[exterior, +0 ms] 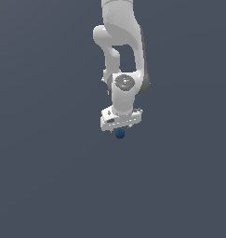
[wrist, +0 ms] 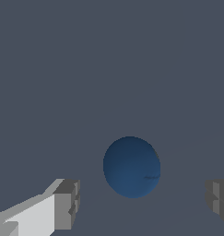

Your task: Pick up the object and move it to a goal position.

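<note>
The white arm (exterior: 121,51) reaches down over the plain grey floor (exterior: 40,186), its gripper (wrist: 141,205) spread wide and holding nothing, the small dark blue ball (wrist: 131,167) between its fingers (wrist: 65,205), touching neither.

The ball (wrist: 132,167) is showing plain dark blue, unpatterned. The end effector (wrist: 141,205) is showing white with grey fingertips (wrist: 67,204). The arm (exterior: 120,46) is appearing white, possibly with darker grey joints.
</note>
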You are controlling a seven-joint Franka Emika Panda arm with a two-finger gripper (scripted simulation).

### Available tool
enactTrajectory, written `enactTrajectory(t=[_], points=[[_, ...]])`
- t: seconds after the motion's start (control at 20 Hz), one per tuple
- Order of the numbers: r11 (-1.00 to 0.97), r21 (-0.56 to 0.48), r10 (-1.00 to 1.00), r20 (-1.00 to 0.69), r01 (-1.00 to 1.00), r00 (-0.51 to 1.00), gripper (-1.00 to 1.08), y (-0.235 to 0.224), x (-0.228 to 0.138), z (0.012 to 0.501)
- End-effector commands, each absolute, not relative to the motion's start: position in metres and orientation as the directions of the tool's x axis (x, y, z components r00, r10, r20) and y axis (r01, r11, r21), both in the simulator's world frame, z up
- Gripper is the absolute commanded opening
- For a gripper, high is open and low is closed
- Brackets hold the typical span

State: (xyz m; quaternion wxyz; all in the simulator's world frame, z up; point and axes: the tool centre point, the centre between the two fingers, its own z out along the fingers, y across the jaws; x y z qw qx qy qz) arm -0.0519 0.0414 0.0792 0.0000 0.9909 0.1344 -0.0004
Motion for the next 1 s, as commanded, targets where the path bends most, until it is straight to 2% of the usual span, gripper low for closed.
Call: enactTrajectory(t=[0.0,0.65,0.7,0.95], points=[[-0.964,0.000,0.267,-0.001,0.267,0.964,1.00,0.041,-0.052,0.073],[-0.963,0.000,0.269,0.000,0.269,0.963,1.00,0.042,-0.053,0.031],[-0.963,0.000,0.269,0.000,0.269,0.963,-1.00,0.042,-0.053,0.031],[-0.963,0.000,0.269,0.000,0.269,0.963,-1.00,0.042,-0.053,0.031]])
